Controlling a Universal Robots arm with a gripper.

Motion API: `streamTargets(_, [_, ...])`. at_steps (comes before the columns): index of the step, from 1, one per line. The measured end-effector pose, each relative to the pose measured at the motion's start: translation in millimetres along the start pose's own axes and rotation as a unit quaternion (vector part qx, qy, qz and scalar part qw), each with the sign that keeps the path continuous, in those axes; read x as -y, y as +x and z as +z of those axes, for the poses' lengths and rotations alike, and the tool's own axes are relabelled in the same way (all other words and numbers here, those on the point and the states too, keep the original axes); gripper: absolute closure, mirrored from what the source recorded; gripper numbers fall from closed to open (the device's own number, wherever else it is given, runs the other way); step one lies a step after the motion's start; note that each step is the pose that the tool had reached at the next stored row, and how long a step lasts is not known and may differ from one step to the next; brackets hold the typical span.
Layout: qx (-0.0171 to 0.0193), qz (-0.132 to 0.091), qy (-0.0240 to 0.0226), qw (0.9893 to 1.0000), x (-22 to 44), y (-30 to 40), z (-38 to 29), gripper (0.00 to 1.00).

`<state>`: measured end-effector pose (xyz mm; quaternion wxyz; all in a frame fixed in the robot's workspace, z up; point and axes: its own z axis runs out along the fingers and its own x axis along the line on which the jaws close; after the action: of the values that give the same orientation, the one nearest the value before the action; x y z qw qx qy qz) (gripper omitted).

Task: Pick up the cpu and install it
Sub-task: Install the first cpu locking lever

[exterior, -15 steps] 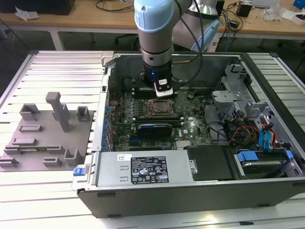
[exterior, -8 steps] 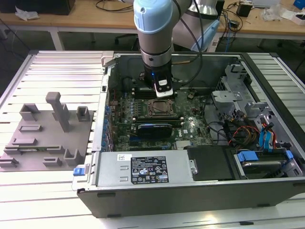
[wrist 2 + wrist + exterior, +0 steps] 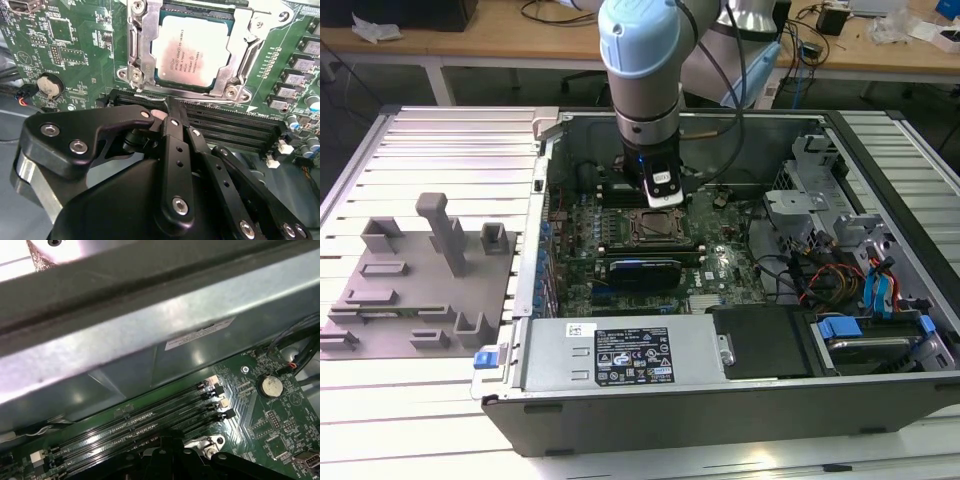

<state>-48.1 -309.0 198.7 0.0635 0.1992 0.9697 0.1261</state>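
The cpu, a pale silver square chip, lies flat inside the metal-rimmed socket frame on the green motherboard. In the second wrist view my gripper hangs just beside the socket, over the black memory slots. Its black fingers are drawn together to one narrow tip with nothing between them. In the exterior view the gripper stands inside the open computer case, right above the socket frame.
The case walls box in the arm. A power supply lies along the case's near side, with drive cages and cables at the exterior view's right. A grey fixture plate with upright pegs lies outside the case, at the exterior view's left.
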Motion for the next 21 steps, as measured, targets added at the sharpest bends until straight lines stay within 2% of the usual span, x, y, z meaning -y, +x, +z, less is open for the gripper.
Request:
streamTargets(9, [0.0024, -0.001, -0.0011, 1.0, 3.1, -0.9, 2.1, 0.89])
streamTargets(14, [0.0025, -0.001, -0.0013, 1.0, 1.9, -1.1, -1.0, 0.89])
streamTargets(18, [0.0034, -0.001, -0.0022, 1.0, -1.2, 2.2, -0.6, 0.89])
streamTargets(21, [0.0043, -0.001, -0.0027, 1.0, -0.7, 3.9, -0.8, 0.89])
